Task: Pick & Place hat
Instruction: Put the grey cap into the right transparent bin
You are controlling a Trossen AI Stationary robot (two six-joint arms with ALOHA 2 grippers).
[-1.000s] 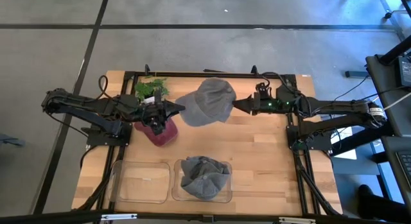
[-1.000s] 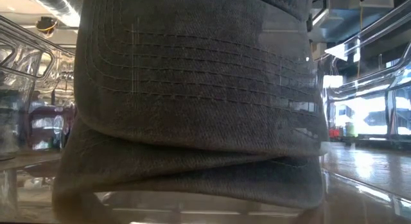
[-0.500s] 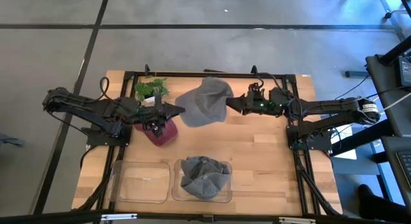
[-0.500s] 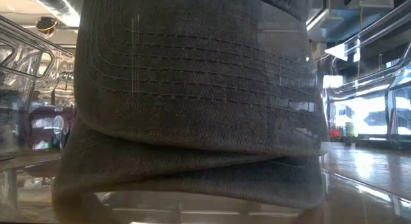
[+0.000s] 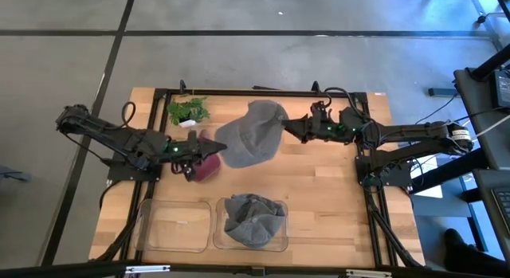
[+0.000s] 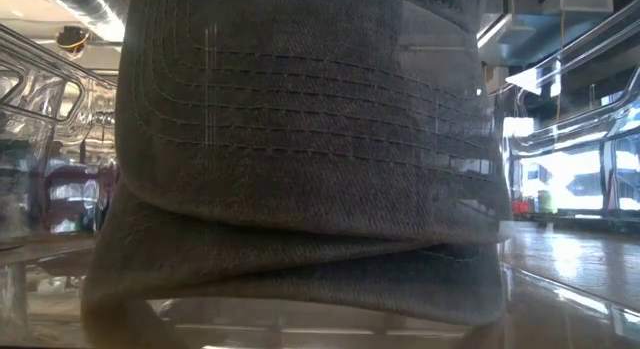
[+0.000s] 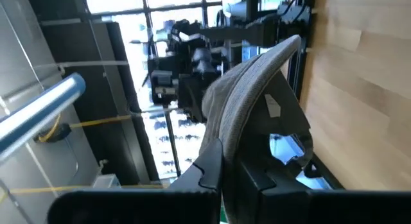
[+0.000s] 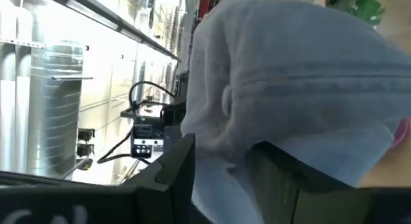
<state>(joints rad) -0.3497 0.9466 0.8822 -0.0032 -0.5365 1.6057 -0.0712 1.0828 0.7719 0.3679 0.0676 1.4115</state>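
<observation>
A grey cap (image 5: 251, 136) hangs stretched between my two grippers over the far middle of the table. My left gripper (image 5: 217, 146) is shut on its left end and my right gripper (image 5: 285, 128) is part open around its right end. The left wrist view looks into the cap's hollow underside (image 7: 257, 95), with a tag and a strap showing. The right wrist view shows its crown (image 8: 289, 76). A second grey cap (image 5: 253, 217) lies crumpled in a clear bin and fills the low view (image 6: 300, 159). My left gripper pinches the cap's edge (image 7: 215, 144) between its two fingers, coming level from the table's left. The cap rises away from the fingers, open side toward the camera. My right gripper has a bunched fold of the crown's cloth (image 8: 221, 137) between its two fingers, coming level from the table's right. The cloth puckers at the fingers.
A dark red object (image 5: 205, 168) lies under my left gripper, and a green plant (image 5: 187, 111) stands toward the far left. Two clear bins sit at the near edge: the left one (image 5: 175, 226) holds nothing, the right one (image 5: 279, 230) holds the second cap. Bare wood lies near right.
My right gripper has moved toward the table's left, and my left gripper has moved toward the near edge. The cap between them has shifted left and nearer, and has narrowed and turned so that its left end reaches over the dark red object.
</observation>
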